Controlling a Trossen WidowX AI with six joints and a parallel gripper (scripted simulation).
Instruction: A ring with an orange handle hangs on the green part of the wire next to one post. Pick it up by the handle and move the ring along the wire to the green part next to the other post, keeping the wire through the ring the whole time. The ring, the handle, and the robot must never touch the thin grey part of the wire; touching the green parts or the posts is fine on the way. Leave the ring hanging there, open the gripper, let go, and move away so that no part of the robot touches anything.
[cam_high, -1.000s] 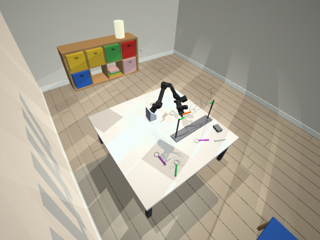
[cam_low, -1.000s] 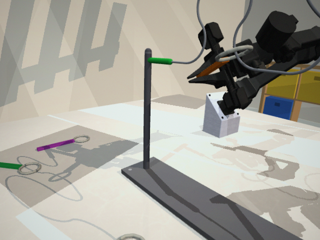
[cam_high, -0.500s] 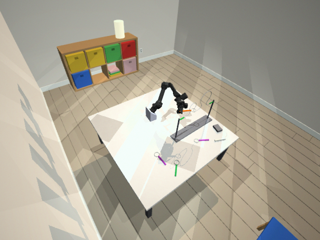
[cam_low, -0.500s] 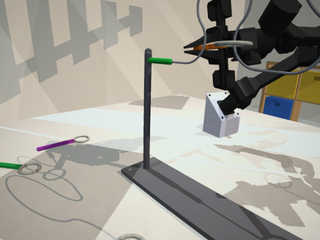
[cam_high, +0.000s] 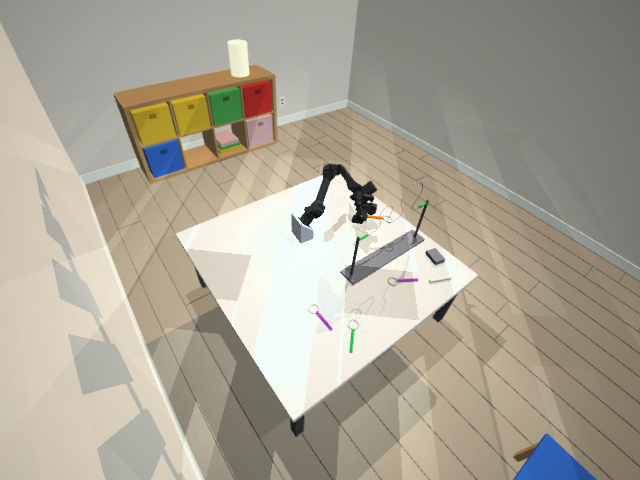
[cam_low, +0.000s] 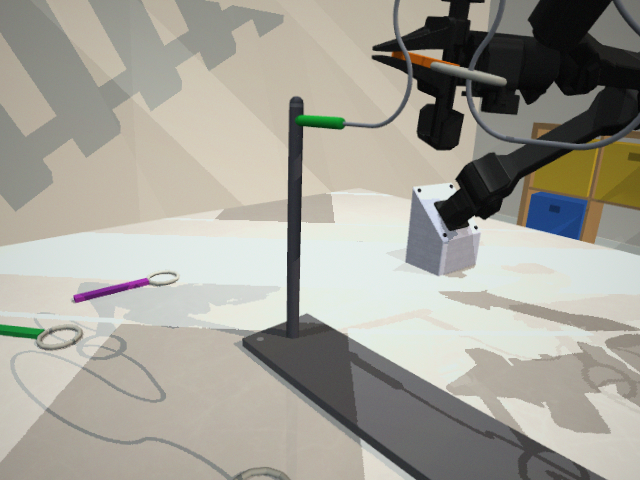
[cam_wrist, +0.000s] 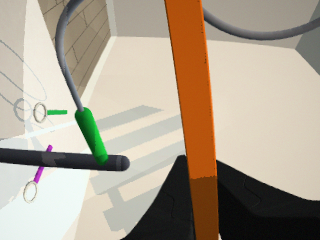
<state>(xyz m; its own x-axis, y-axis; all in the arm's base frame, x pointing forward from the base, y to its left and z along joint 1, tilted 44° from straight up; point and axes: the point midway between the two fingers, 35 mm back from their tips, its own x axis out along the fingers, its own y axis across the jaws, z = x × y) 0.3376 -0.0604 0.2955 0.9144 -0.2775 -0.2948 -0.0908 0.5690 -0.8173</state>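
item: gripper, clamped shut on orange handle; ring apparently around grey wire, at 2 o'clock from green sleeve. advice: keep ring centred, slide slowly.

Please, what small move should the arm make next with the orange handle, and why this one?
Probably a slow slide of the ring toward the green sleeve at the near post, following the curve of the grey wire. The gripper is shut on the orange handle, still apart from that green sleeve, and thin grey wire lies between. Keeping the ring centred on the wire should avoid touching it.
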